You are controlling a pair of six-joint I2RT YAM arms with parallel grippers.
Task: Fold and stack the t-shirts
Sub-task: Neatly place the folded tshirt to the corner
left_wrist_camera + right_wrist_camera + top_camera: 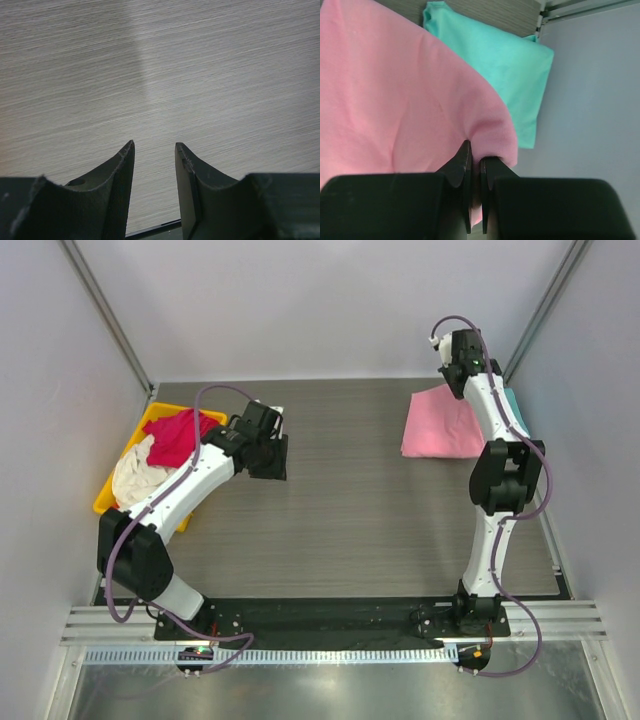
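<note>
The pink t-shirt (pixel 438 425) is lying on the bench (pixel 350 510) at far right, with the right claw (pixel 455 380) gripping its far edge. The left claw (pixel 268 465) is hanging over bare bench beside the yellow bin (pixel 103 498), which is holding the crimson t-shirt (pixel 180 435) and the cream t-shirt (pixel 135 478).

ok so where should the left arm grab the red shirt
Probably the bunched top fold of the red shirt, coming straight down from above: it lies crumpled in the yellow bin, beside the cream shirt, and the bin's walls block a sideways approach.
</note>
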